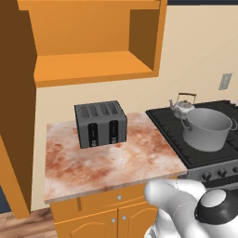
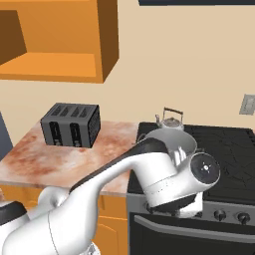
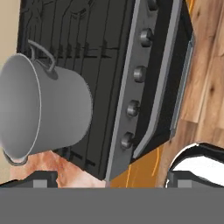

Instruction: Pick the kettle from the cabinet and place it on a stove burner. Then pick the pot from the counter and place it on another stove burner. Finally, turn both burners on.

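The silver kettle point(image 1: 182, 106) point(image 2: 169, 119) stands on the back left burner of the black stove point(image 1: 170, 128) point(image 2: 230, 147). Just in front of it the large grey pot point(image 1: 208, 128) point(image 2: 185, 143) point(image 3: 43, 109) sits on the front left burner; the arm hides part of it in the right base view. The orange cabinet point(image 1: 93, 65) point(image 2: 55, 64) hangs open above the counter point(image 1: 102, 162) point(image 2: 60, 159), its shelf bare. My gripper point(image 3: 111, 179) is open with nothing between its fingertips point(image 3: 41, 178). It is low in front of the stove's row of knobs point(image 3: 133, 74) point(image 1: 218, 173) point(image 2: 219, 215), near the left end.
A dark four-slot toaster point(image 1: 100, 123) point(image 2: 70, 125) stands at the back of the counter. Orange drawers and doors point(image 1: 111, 214) lie under the counter. The oven door handle point(image 3: 181, 83) runs just below the knobs. A wall socket point(image 1: 225, 81) is behind the stove.
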